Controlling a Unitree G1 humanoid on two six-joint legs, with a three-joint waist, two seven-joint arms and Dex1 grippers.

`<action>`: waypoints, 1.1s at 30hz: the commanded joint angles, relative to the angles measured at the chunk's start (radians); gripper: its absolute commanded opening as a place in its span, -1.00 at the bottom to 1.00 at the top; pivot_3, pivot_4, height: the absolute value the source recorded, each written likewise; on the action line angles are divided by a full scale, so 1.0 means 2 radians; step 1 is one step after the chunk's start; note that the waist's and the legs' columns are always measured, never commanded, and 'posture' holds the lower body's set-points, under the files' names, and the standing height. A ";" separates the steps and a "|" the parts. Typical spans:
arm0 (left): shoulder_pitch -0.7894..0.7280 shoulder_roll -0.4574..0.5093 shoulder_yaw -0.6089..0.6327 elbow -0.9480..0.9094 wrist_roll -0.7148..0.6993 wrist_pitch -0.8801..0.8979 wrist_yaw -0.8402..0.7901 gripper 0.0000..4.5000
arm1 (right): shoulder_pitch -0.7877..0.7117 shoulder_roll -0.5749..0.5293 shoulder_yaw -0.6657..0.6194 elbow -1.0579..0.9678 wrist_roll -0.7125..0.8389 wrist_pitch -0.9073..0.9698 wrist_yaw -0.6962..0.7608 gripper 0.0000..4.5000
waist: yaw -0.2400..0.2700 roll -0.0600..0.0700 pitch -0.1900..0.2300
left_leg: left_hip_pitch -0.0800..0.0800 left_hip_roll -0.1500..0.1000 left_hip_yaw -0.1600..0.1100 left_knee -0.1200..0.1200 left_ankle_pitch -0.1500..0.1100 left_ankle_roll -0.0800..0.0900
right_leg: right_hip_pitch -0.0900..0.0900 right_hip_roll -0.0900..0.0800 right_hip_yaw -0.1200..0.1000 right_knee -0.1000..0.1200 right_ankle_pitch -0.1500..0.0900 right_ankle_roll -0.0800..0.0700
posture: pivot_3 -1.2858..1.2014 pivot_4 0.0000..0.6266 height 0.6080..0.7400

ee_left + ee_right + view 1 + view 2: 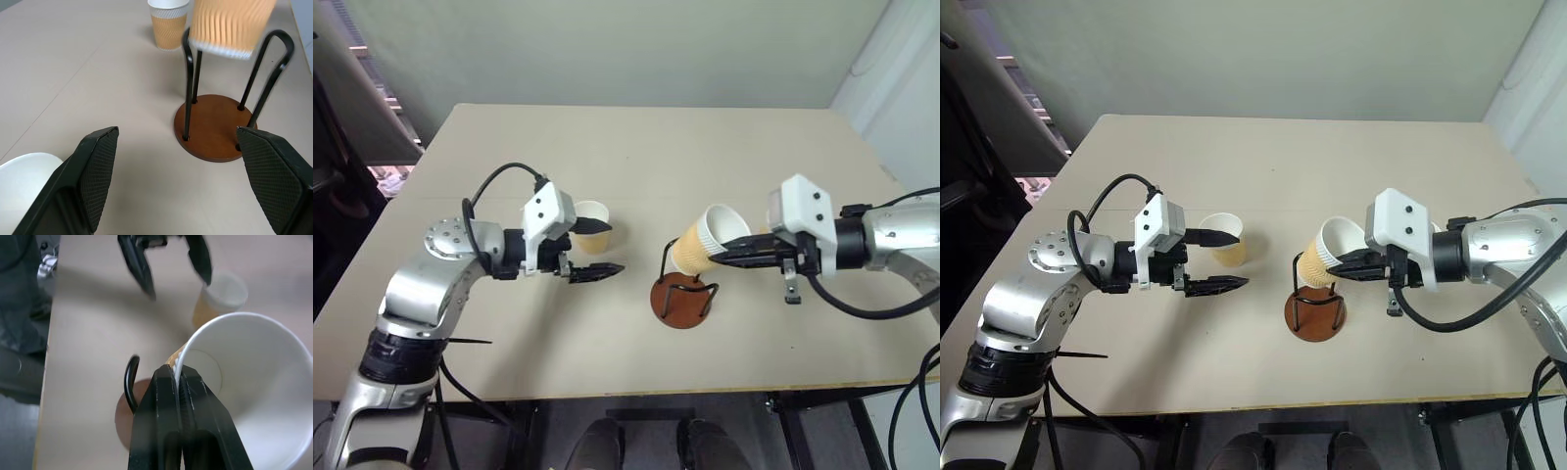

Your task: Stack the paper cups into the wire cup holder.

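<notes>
Three paper cups (592,227) on show, one tilted cup (707,240) pinched at its rim by the right gripper (729,257) just above the wire cup holder (684,297), another upright left of it beside the released left gripper (599,250), tabletop (636,157) beneath.

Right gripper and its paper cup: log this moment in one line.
right gripper: shut on tan-yellow paper cup rim | cup: tilted above black wire cup holder | left gripper: open, empty
</notes>
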 commanded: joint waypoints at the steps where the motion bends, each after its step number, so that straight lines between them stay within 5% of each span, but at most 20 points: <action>1: 0.007 0.008 0.016 -0.022 -0.010 0.004 0.005 0.84 | -0.002 -0.011 -0.007 -0.005 -0.006 -0.011 0.018 -0.58 | 0.000 0.000 0.000 | 0.000 0.000 0.000 0.000 0.000 0.000 | 0.000 0.000 0.000 0.000 0.000 0.000 | 0.03 -0.52 1.00; 11: 0.008 0.013 0.017 -0.025 -0.011 0.008 0.011 0.84 | -0.022 -0.022 -0.018 0.050 -0.047 -0.048 0.043 0.97 | -0.001 0.000 0.000 | 0.000 0.000 0.000 0.000 0.000 0.000 | 0.000 0.000 0.000 0.001 0.000 0.000 | 0.03 -0.52 1.00; 20: -0.001 0.008 0.016 -0.017 -0.002 0.004 0.027 0.84 | -0.114 0.017 0.080 0.416 -0.256 -0.222 0.036 0.97 | -0.001 0.000 0.000 | 0.002 0.000 0.000 -0.001 -0.002 0.004 | 0.000 -0.001 0.000 0.002 0.001 -0.001 | 0.03 -0.52 1.00; 30: 0.014 0.006 0.024 -0.048 -0.016 0.021 0.053 0.84 | -0.129 0.057 0.103 0.517 -0.327 -0.291 0.061 0.97 | -0.002 0.000 0.000 | 0.000 0.000 0.000 -0.005 0.002 -0.003 | -0.003 -0.001 0.000 0.002 0.001 -0.002 | 0.03 -0.52 1.00; 33: 0.017 0.011 0.027 -0.048 -0.018 0.021 0.056 0.84 | -0.133 0.067 0.103 0.534 -0.341 -0.304 0.060 0.73 | -0.002 0.000 0.000 | 0.000 0.000 0.000 -0.005 0.002 -0.003 | -0.003 -0.001 0.000 0.002 0.001 -0.002 | 0.03 -0.52 1.00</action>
